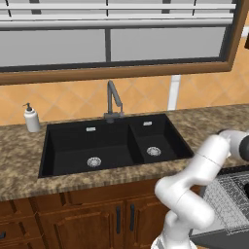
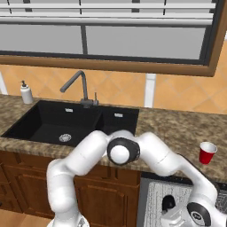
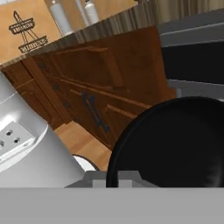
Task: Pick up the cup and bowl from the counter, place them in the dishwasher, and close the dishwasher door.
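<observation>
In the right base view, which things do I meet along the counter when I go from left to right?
Soap dispenser → faucet → black double sink → red cup, standing on the counter near its right end.

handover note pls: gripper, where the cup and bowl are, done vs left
Gripper: shut on the rim of the black bowl, low at the open dishwasher. The arm reaches down over its wire rack.
Red cup: upright on the counter, right of the sink, untouched.
Dishwasher door: open.
Done: bowl picked up and carried to the dishwasher.
Left: release the bowl in the rack, fetch and load the cup, close the door.
</observation>
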